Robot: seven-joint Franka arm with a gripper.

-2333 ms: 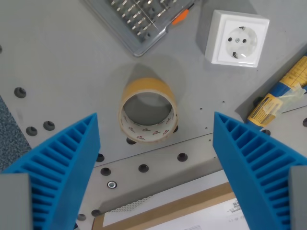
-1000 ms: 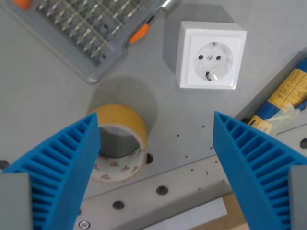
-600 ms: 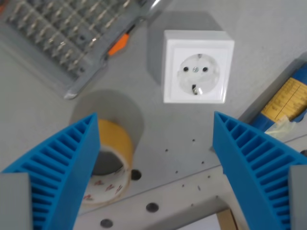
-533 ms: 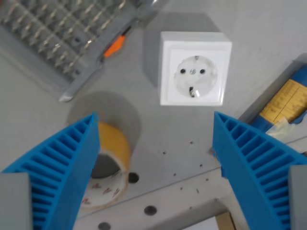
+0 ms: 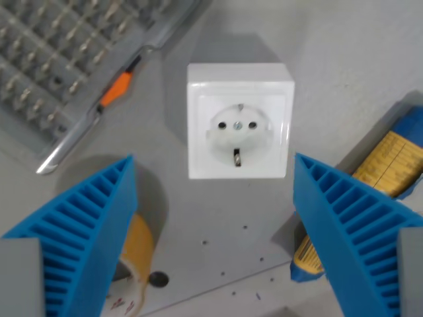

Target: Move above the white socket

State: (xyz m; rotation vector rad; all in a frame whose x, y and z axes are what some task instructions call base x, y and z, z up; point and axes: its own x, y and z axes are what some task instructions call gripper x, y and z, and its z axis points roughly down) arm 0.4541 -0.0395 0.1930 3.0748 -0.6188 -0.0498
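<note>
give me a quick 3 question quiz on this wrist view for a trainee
1. True or false: the gripper is shut on the white socket.
2. Which item is partly hidden behind the blue finger on the wrist view's left?
A. the tape roll
B. the bit case
C. the yellow and blue package
3. Fill in: the small orange latch belongs to the ____.

Key
1. False. The jaws stand wide apart with nothing between them, and the socket lies on the grey table beyond the fingertips.
2. A.
3. Bit case.
</note>
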